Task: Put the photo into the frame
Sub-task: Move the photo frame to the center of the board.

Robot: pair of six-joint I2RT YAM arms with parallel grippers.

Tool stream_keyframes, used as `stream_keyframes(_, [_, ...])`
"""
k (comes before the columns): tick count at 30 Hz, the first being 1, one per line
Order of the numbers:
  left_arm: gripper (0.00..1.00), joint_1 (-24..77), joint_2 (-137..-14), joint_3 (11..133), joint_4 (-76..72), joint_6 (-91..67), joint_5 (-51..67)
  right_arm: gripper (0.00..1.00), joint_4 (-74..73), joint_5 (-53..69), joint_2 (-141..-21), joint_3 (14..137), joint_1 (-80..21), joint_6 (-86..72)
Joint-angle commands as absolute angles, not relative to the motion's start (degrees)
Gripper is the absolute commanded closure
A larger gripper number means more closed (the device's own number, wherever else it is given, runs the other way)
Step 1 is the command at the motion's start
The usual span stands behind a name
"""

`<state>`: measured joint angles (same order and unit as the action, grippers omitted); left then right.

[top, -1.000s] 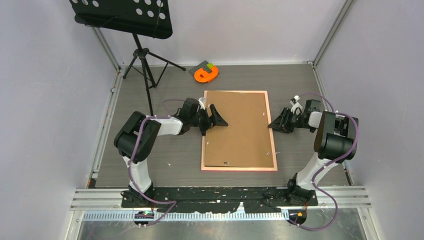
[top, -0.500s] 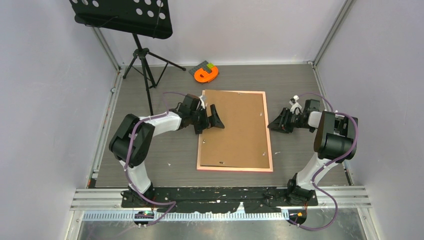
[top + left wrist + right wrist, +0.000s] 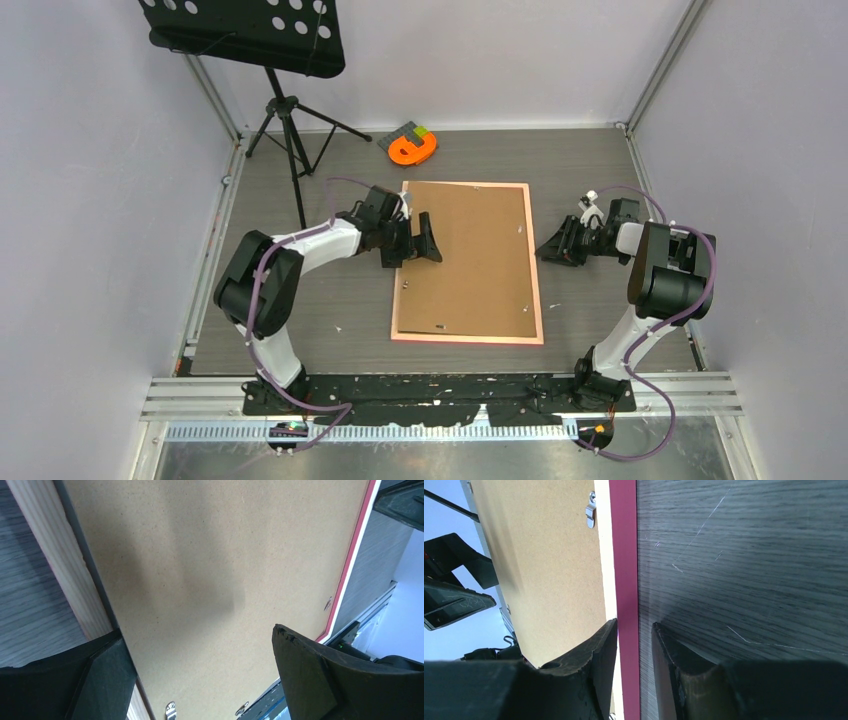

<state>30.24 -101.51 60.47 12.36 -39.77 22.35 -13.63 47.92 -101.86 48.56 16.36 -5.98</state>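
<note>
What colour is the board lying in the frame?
The backing board is plain light brown; best in the left wrist view.

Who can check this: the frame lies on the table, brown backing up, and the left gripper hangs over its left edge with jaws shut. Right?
Not quite: the left gripper has its jaws wide open, as the left wrist view shows. Otherwise yes: the frame lies on the table, brown backing up, with that gripper over its left edge.
</note>
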Motion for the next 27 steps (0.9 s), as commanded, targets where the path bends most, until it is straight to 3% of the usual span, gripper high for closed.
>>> stream_keyframes(1, [0.0, 29.7, -99.0, 62.7, 17.1, -36.2, 19.8, 0.62, -15.3, 44.4, -101.4, 49.2, 16.6, -3.9])
stream_keyframes(15, [0.01, 28.3, -93.3, 63.0, 21.4, -29.9, 16.0, 0.57, -15.2, 44.7, -100.3, 49.2, 16.9, -3.7])
stream_keyframes(27, [0.01, 26.5, -91.9, 65.0, 22.9, -20.9, 14.5, 0.38, -14.7, 44.1, -96.6, 49.4, 16.9, -3.5])
